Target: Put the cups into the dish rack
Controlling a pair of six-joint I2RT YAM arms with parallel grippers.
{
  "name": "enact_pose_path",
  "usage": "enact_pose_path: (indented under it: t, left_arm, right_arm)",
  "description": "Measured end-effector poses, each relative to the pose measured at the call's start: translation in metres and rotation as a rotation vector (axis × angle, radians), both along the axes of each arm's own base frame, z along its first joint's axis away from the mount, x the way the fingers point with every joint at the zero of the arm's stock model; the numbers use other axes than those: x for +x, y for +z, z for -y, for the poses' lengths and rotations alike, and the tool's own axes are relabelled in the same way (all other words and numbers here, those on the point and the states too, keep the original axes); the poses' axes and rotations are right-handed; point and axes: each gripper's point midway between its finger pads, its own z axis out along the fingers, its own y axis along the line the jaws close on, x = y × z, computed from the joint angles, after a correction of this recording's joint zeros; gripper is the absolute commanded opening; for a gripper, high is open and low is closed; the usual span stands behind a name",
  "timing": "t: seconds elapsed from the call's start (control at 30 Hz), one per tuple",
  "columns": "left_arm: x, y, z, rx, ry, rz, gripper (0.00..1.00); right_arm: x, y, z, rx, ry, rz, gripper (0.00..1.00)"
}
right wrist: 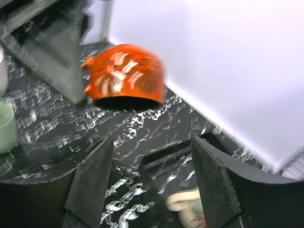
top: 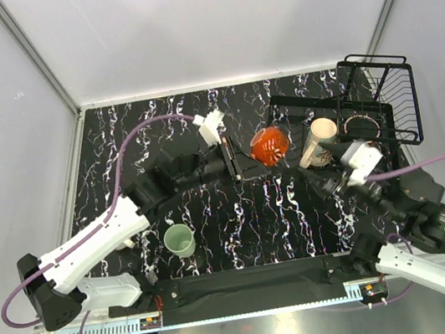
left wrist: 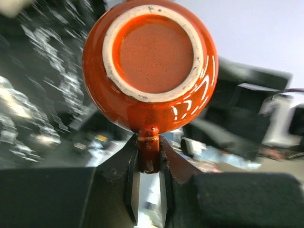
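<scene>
**Red mug held upside down beside the rack**

The left gripper point(left wrist: 148, 153) was pinched narrow on the handle of the glossy red mug point(top: 270, 146). It held the mug mouth-down in the air, with its unglazed foot ring turned up toward the wrist camera. From above, the mug hung over the black marbled tabletop point(top: 197, 112), just beside the near-left corner of the black wire dish rack point(top: 280, 100).

The right gripper point(right wrist: 151, 147) stood wide apart with nothing between its fingers, just over the cream mug point(top: 318, 140), which lay tilted in the rack's basket. A dark mug point(top: 360, 123) sat further right in the same basket. The mint-green mug point(top: 179, 240) stood upright on the table near the left arm, well apart from the rack.
</scene>
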Motion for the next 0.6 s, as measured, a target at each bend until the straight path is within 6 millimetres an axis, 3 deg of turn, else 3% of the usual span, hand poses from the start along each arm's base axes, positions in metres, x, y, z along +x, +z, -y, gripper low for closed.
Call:
enact_pose_path:
  t: [0.1, 0.2, 0.33, 0.47, 0.6]
  left_arm:
    - [0.021, -0.003, -0.005, 0.089, 0.058, 0.104, 0.00]
    - [0.042, -0.016, -0.005, 0.186, 0.105, 0.186, 0.00]
    - [0.071, -0.052, -0.002, 0.352, 0.140, 0.258, 0.00]
    - [0.096, -0.086, 0.003, 0.494, 0.157, 0.309, 0.00]
    - [0.124, -0.102, 0.015, 0.588, 0.181, 0.362, 0.00]
  right_arm:
    - [0.009, 0.022, 0.023, 0.149, -0.150, -0.116, 0.75]
    - [0.019, 0.062, 0.043, 0.296, -0.298, -0.217, 0.77]
    - [0.034, 0.096, 0.049, 0.387, -0.429, -0.312, 0.82]
    - [0.052, 0.099, 0.043, 0.361, -0.537, -0.392, 0.86]
    - [0.063, 0.087, 0.037, 0.304, -0.608, -0.448, 0.87]
